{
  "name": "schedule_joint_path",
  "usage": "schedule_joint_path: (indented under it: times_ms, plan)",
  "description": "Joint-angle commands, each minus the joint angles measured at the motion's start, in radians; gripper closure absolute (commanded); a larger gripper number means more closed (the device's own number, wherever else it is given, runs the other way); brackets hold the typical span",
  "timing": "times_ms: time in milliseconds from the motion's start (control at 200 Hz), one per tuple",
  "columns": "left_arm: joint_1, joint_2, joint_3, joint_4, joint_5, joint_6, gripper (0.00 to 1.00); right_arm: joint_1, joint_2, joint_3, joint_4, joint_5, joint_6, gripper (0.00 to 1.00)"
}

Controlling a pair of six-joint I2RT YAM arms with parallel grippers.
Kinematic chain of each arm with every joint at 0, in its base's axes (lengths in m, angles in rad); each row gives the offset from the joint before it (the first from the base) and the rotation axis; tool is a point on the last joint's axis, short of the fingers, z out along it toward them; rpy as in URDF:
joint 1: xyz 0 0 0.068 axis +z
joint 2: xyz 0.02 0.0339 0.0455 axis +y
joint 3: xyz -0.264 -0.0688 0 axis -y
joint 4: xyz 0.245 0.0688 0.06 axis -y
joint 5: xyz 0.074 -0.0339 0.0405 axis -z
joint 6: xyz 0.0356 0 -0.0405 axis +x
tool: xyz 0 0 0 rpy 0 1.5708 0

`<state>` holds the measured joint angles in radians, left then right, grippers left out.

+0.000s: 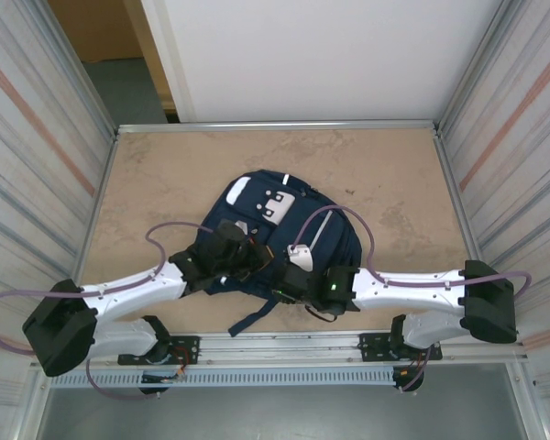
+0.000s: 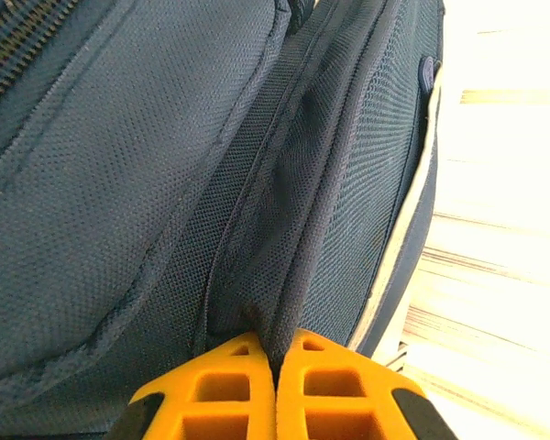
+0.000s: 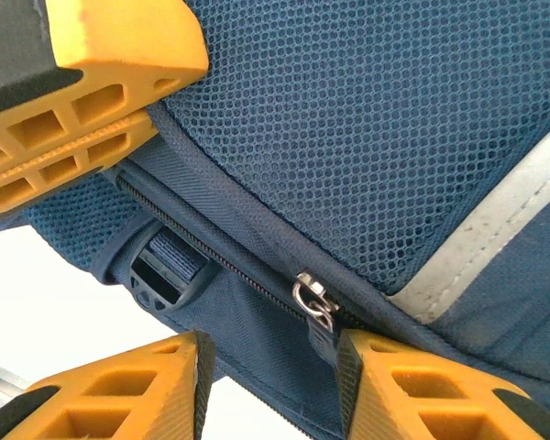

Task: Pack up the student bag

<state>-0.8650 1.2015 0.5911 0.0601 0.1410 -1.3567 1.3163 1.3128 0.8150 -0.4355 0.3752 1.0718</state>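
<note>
Beige stone-patterned table (image 1: 165, 174), boxed in by ribbed metal walls (image 1: 37, 137), carries the student bag (image 1: 284, 215), a large navy-blue fabric backpack with white reflective patches. It lies flat about midway between the left and right edges, closer to the near edge than the far one, and a dark strap (image 1: 257, 316) trails toward the near edge.

At the bag's left side the left gripper (image 2: 277, 353) has its orange fingers pressed together on a raised fold of the navy cloth beside a seam. That pinch looks meant to anchor the bag and hold the cloth taut, so a zip can run without the pack sliding.

Further right, the right gripper (image 3: 270, 348) stands part open and holds nothing. Its two orange fingers are set either side of a small silver zipper pull (image 3: 313, 298) on a zip line under a blue mesh panel (image 3: 367, 119). A black plastic buckle (image 3: 160, 270) sits just left of the pull and a pale reflective stripe (image 3: 495, 229) lies to its right. The pull lies just beyond the fingertips, not yet between the pads, so I judge the step in hand to be lining up on it. Whether the compartment is to be opened or closed I cannot tell.
</note>
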Motion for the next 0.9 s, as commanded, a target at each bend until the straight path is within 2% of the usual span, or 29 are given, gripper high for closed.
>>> schedule_joint_path:
  times_ms: [0, 140, 291, 356, 526, 626, 897]
  plan:
    - [0.007, 0.003, 0.052, 0.131, 0.021, -0.023, 1.00, 0.012, 0.008, -0.016, -0.015, 0.077, 0.054, 0.58]
    - [0.008, 0.001, 0.057, 0.121, 0.018, -0.021, 1.00, 0.037, 0.002, -0.013, -0.052, 0.133, 0.089, 0.53]
    - [0.007, -0.017, 0.049, 0.115, 0.005, -0.021, 1.00, 0.045, -0.010, -0.043, -0.059, 0.214, 0.089, 0.58]
    - [0.006, -0.024, 0.046, 0.113, 0.005, -0.018, 1.00, 0.034, -0.018, -0.066, -0.042, 0.223, 0.142, 0.59]
    - [0.006, -0.027, 0.038, 0.121, 0.003, -0.021, 1.00, 0.025, -0.034, -0.086, 0.042, 0.219, 0.041, 0.62]
    - [0.006, -0.010, 0.036, 0.146, 0.026, -0.028, 1.00, 0.015, -0.049, -0.088, 0.104, 0.196, -0.016, 0.72]
    - [0.005, 0.000, 0.000, 0.219, 0.028, -0.052, 1.00, 0.001, -0.045, -0.054, 0.124, 0.207, -0.078, 0.72]
